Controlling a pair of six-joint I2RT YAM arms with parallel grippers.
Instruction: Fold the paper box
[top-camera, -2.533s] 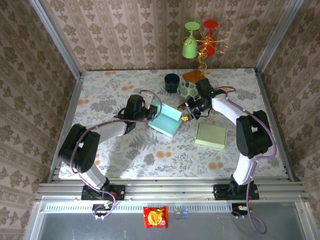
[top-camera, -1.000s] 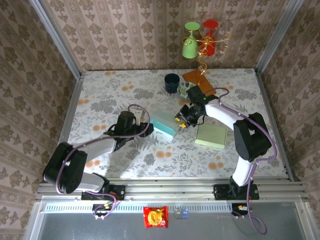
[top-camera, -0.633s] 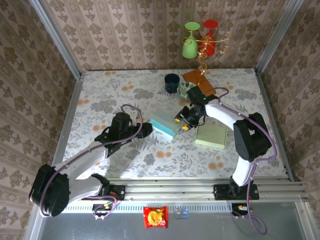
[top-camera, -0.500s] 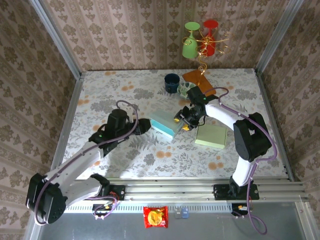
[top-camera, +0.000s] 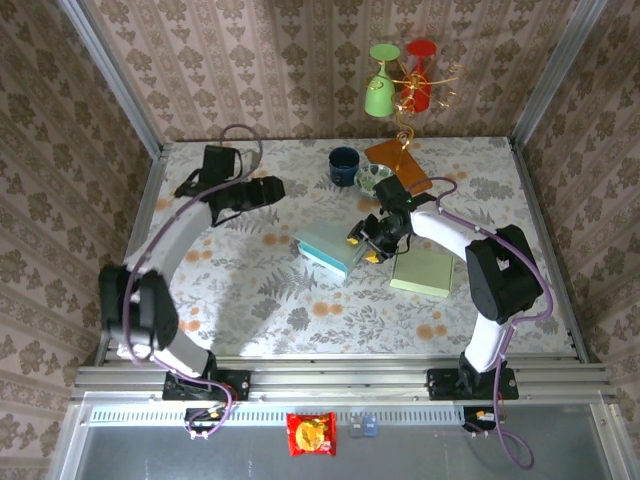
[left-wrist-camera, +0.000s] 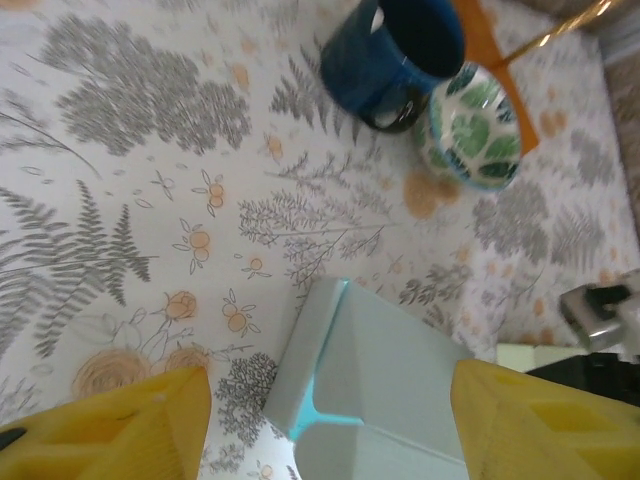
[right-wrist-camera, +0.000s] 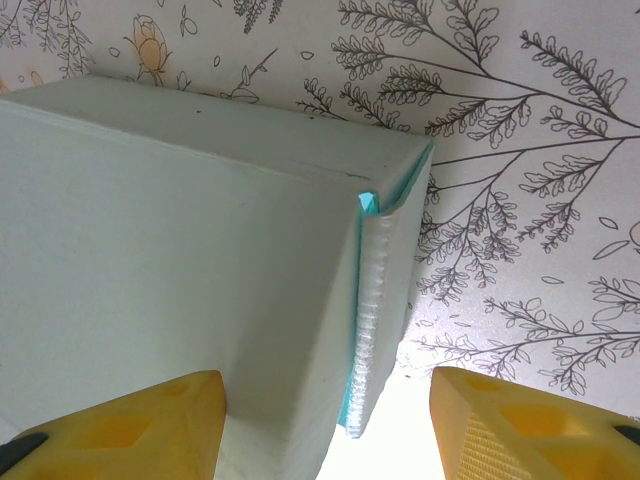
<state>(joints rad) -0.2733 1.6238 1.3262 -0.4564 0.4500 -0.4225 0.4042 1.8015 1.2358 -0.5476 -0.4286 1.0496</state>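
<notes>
The pale teal paper box (top-camera: 328, 248) lies with its lid folded over but not fully shut on the floral table (top-camera: 240, 290), near the middle. My right gripper (top-camera: 366, 241) sits at its right end. In the right wrist view the box (right-wrist-camera: 180, 260) and its side flap (right-wrist-camera: 385, 300) lie between the yellow fingers (right-wrist-camera: 130, 425), and the gripper (right-wrist-camera: 330, 440) is open, with a gap on the right. My left gripper (top-camera: 268, 189) hovers at the back left, apart from the box. Its wrist view shows the box (left-wrist-camera: 400, 390) below the open gripper (left-wrist-camera: 330, 440).
A dark blue mug (top-camera: 344, 162) and a green patterned bowl (top-camera: 374, 178) stand behind the box, beside an orange stand (top-camera: 398, 155) with hanging glasses. A flat light-green box (top-camera: 421, 271) lies to the right. A red snack packet (top-camera: 311, 434) lies off the table's front.
The open box's lid has been folded over, not fully shut. The left arm let go, swung away to the back left and opened wider. The right gripper opened while staying at the box's right end.
</notes>
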